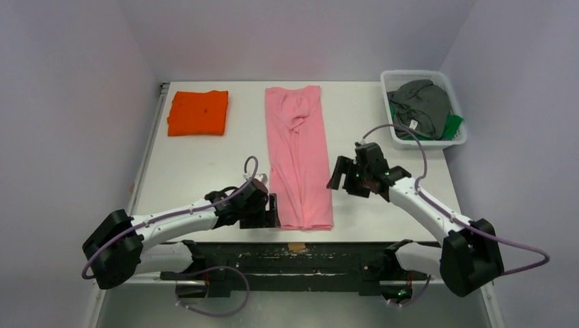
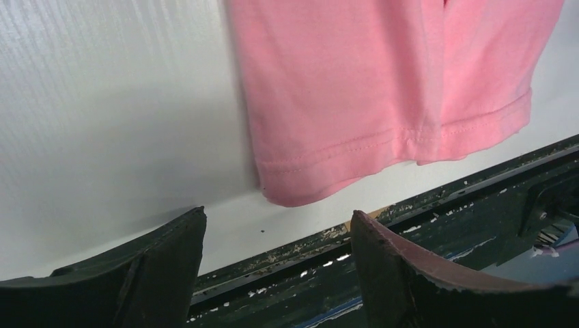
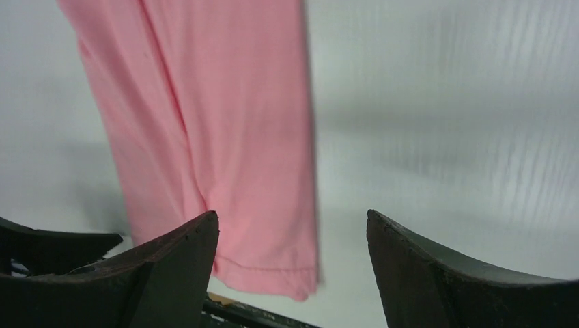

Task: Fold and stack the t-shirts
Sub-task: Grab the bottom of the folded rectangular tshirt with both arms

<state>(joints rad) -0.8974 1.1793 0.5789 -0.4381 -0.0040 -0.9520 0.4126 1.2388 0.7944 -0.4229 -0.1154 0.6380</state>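
Setting: robotics lab test cell.

Evidence:
- White table (image 1: pixel 369 137) boxed on three sides by plain pale walls (image 1: pixel 68 102), forming enclosed booth.
- Left arm (image 1: pixel 177 217) and right arm (image 1: pixel 427 201), white-and-black, bolted side by side to black rail (image 1: pixel 293 254) at near table edge.
- Purple cables (image 1: pixel 251 158) loop exposed from arm joints.
- Rail paint scuffed and flecked in left wrist view.
- Pink t-shirt (image 1: pixel 298 157) and orange t-shirt (image 1: pixel 199 113) flat on table.
- White mesh basket (image 1: pixel 416 73) at far right corner.

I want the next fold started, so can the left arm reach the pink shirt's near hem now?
Probably yes: the open, empty left claw sits beside the near corner of the pink shirt, only bare table between.
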